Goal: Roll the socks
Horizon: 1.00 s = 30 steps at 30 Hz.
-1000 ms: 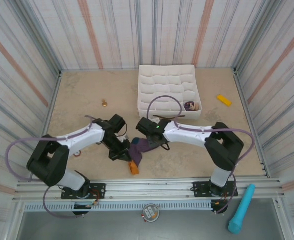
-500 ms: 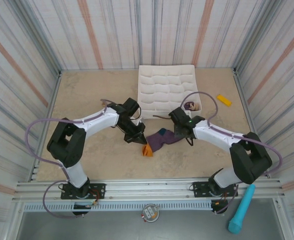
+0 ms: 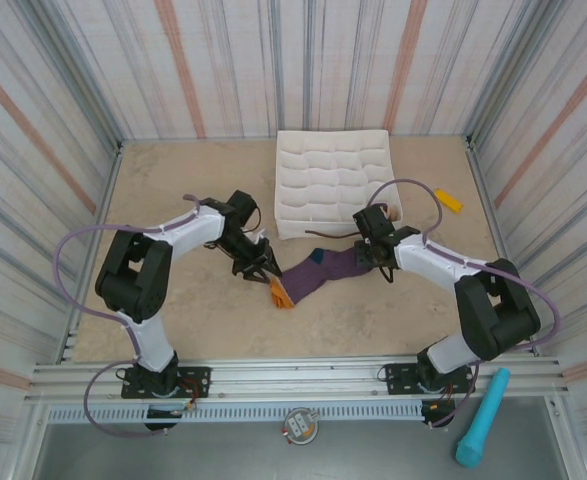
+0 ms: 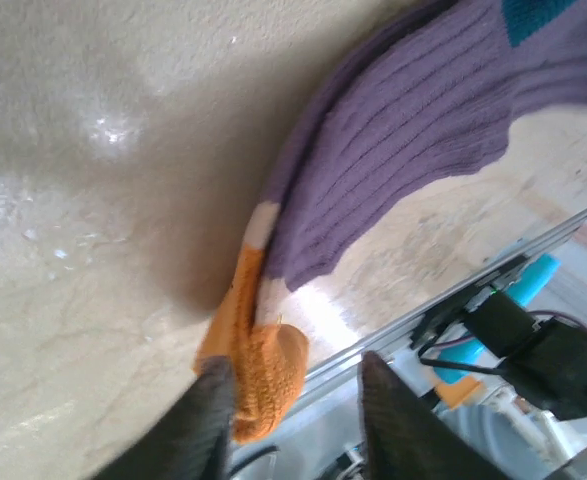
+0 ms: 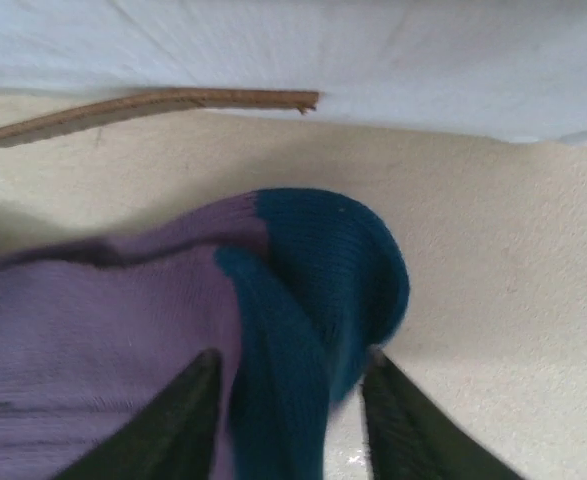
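Both grippers have let go, and the socks (image 3: 318, 275) now lie stretched long on the table (image 3: 173, 200). From above, they reach from the left gripper (image 3: 266, 270) to the right gripper (image 3: 363, 257). Left wrist: gripper released, orange cuff (image 4: 263, 370) between its fingers (image 4: 208, 420). Right wrist: gripper released, teal part (image 5: 313, 280) between its fingers, white tray (image 5: 373, 50) just ahead.

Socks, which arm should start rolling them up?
Probably the left. The left gripper sits open right beside the orange cuffs of the socks, a loose end that could be curled over first. The right gripper straddles the teal end, close to the white tray, with less room.
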Motion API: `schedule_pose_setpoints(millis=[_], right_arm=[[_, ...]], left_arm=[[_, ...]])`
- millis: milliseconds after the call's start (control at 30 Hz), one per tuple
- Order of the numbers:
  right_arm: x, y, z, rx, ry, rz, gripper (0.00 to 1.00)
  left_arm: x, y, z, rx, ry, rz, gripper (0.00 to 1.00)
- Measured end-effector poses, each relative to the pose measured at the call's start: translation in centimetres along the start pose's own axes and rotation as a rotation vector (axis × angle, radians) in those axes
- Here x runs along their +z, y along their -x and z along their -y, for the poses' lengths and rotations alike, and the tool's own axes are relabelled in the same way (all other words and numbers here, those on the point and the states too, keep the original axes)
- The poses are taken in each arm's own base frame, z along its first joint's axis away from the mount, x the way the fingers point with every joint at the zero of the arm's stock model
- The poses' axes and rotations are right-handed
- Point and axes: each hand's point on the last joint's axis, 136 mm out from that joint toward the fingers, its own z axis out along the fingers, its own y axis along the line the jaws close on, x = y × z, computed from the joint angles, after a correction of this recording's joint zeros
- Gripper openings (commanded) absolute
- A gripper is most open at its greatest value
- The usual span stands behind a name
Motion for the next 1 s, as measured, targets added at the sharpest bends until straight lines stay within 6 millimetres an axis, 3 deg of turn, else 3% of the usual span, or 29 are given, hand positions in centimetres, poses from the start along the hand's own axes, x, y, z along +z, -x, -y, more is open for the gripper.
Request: schedule_pose_setpoints(millis=[133, 200, 367, 600, 933, 1000], right_arm=[[-0.5, 0.0, -0.8, -0.037, 0.025, 0.006, 0.92], [-1.3, 0.1, -1.8, -0.066, 0.050, 0.026, 0.99], [-4.4, 0.4, -4.8, -0.140, 0.137, 0.095, 0.99], [-7.0, -0.7, -8.0, -0.204, 0.209, 0.148, 0.99], [-9.1, -5.3, -11.9, -0.258, 0.276, 0.204, 1.00], [-9.5, -5.9, -12.7, -0.282, 0.271, 0.230, 0.95]], left_arm=[[-0.1, -0.3, -1.3, -0.008, 0.059, -0.003, 0.73], [-0.3, -0.4, -2.2, -0.015, 0.090, 0.000, 0.77], [-1.1, -0.9, -4.4, -0.032, 0.167, 0.008, 0.78], [0.9, -3.2, -6.4, -0.088, 0.167, -0.049, 0.71], [2.7, -2.4, -5.4, -0.147, 0.066, -0.012, 0.52], [2.8, -2.0, -5.1, -0.158, 0.048, 0.001, 0.47]])
